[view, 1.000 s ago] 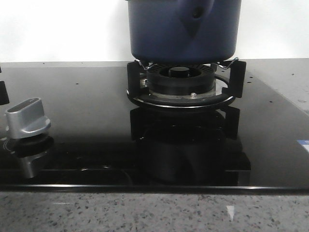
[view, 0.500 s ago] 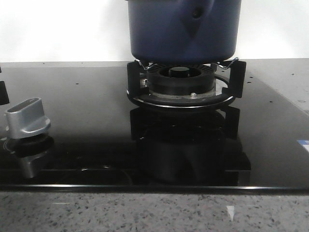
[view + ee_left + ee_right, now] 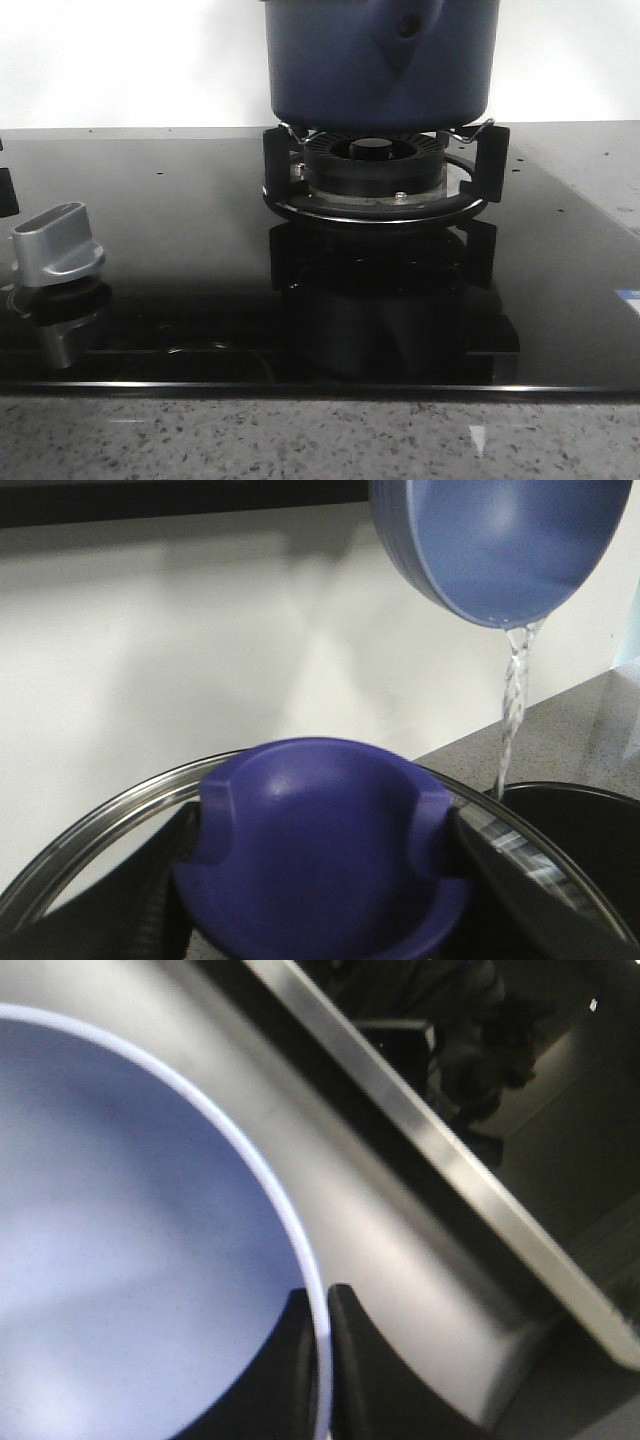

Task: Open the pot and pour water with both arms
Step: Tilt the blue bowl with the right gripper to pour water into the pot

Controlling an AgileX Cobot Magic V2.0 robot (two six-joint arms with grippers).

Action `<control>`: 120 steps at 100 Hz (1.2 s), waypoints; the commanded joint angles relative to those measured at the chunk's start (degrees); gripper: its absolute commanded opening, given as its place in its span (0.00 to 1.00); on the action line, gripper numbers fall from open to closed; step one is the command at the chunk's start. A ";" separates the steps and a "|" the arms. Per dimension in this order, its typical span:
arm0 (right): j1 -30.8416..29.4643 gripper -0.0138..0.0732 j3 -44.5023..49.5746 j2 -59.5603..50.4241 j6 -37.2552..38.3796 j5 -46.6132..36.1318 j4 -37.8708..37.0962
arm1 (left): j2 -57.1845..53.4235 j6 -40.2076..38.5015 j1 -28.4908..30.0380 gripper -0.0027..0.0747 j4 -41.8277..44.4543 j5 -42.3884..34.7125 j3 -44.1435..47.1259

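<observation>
The dark blue pot stands on the black ring burner; its top is cut off in the front view. My left gripper is shut on the blue knob of a glass lid, which it holds off the pot. My right gripper is shut on the rim of a pale blue bowl. In the left wrist view that bowl is tilted, and a thin stream of water falls from its lip into a dark round opening below. Neither gripper shows in the front view.
A silver stove knob sits at the front left of the glossy black cooktop. A speckled grey counter edge runs along the front. A white wall stands behind.
</observation>
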 commanded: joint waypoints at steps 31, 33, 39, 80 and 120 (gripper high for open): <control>0.05 0.10 -1.98 -3.29 0.34 -9.99 -9.81 | -2.40 -0.35 0.13 0.44 -3.83 0.26 -1.96; 0.05 0.10 -1.98 -3.29 0.34 -10.09 -10.22 | -2.40 -0.35 0.13 0.44 -3.83 0.26 -1.96; 0.05 0.10 -1.98 -3.29 0.34 -10.69 -11.00 | -2.40 -0.35 0.13 0.44 -3.83 0.26 -1.96; 0.05 0.10 -1.98 -3.53 0.34 -14.07 -16.08 | -2.40 -0.35 0.13 0.44 -3.83 0.26 -1.96; 0.05 0.10 -1.98 -3.53 1.68 -12.06 -14.26 | -2.40 -0.35 0.13 0.44 -3.83 0.26 -1.96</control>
